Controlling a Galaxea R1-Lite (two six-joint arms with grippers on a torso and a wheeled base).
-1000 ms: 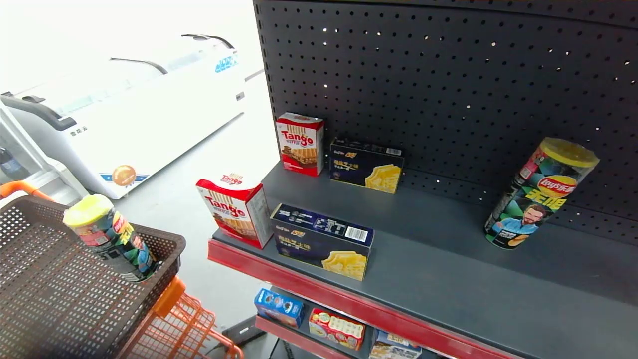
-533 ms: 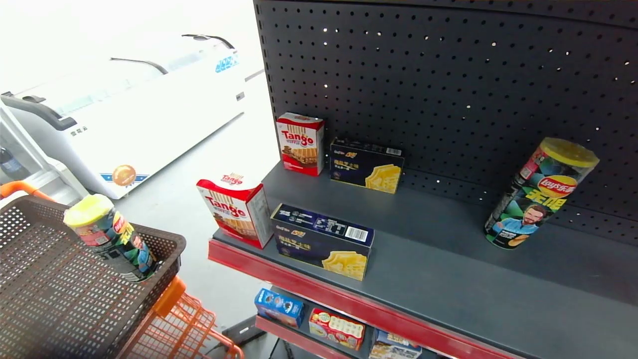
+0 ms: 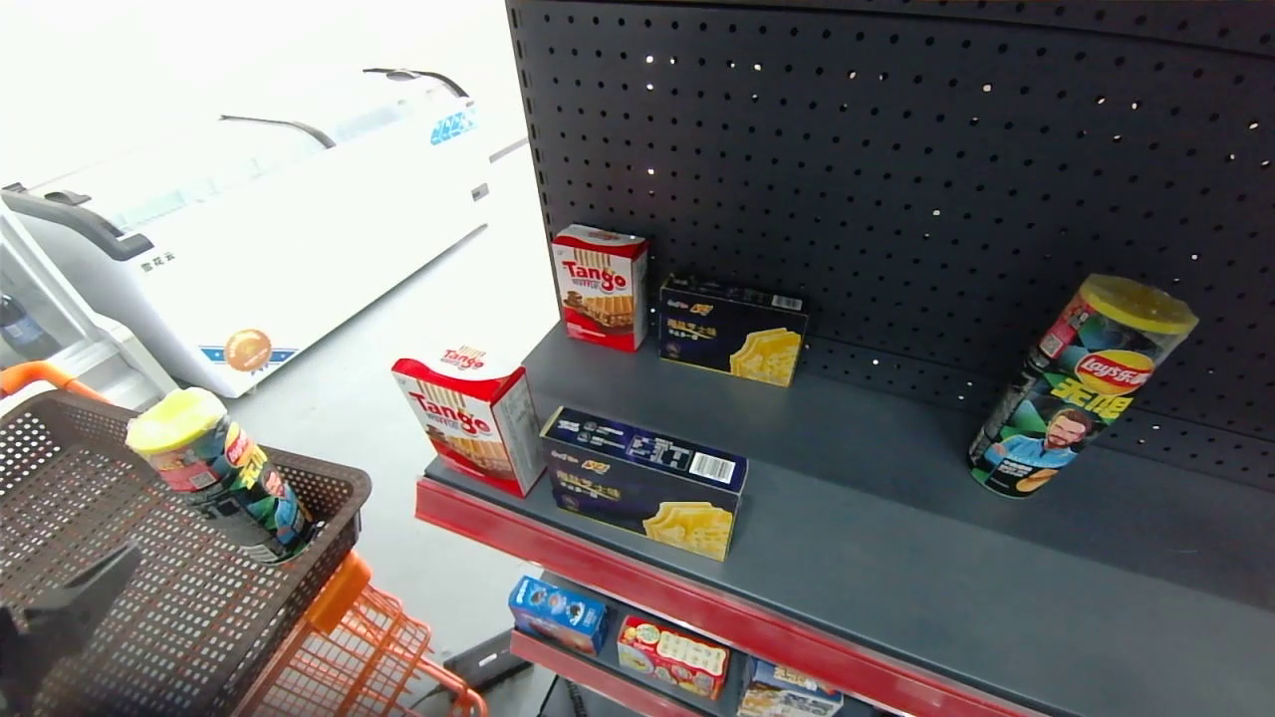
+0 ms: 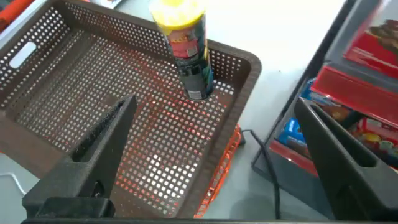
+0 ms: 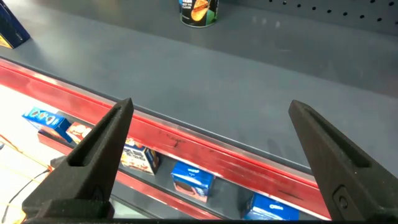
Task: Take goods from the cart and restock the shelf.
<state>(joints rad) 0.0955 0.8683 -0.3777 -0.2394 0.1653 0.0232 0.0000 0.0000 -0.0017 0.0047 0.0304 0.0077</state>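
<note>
Chip can (image 3: 214,468): a cylinder with a yellow lid and a dark, brightly printed body. It stands at the lower left of the head view, inside the brown perforated basket (image 3: 334,513) on the orange cart (image 3: 374,647), near the basket wall on the shelf (image 3: 896,558) side. Its long axis is vertical, with the lid uppermost and the base on the basket floor. The left tool (image 4: 214,106) hangs over the basket, spread wide, holding nothing and apart from the can. The right tool (image 5: 211,107), also wide and unladen, hangs over the shelf's red front edge. A matching can (image 3: 1081,388) stands at the right of the shelf.
</note>
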